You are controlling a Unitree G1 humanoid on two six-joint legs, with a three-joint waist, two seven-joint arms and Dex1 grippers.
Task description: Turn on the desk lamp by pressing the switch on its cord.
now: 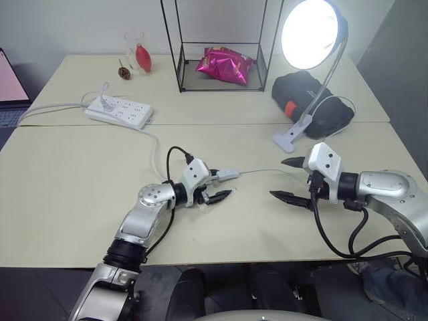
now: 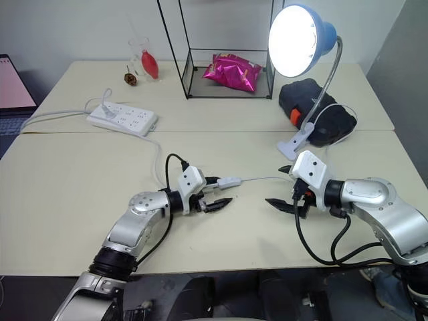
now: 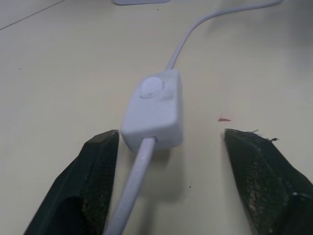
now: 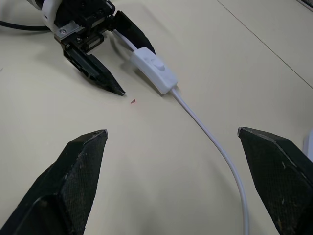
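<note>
White inline switch [image 3: 154, 110], lying on the cream surface [image 1: 67, 200] between the spread fingers of the left claw [image 1: 221, 186]; desk lamp [image 2: 297, 40] lit.

Left claw: fingers wide apart, nothing gripped; the switch sits just beside one fingertip [image 3: 100, 161] and clear of the other, button uppermost. Cord [image 4: 210, 142]: thin, white, running from the switch's far end across the surface to pass between the fingers of the right claw [image 1: 291, 178], untouched by them. Right claw: fingers wide apart, holding nothing, facing the left claw, with the switch between the two. Desk lamp: blue shade, chrome gooseneck, white clip base, standing beyond the right claw, bulb glowing.
</note>
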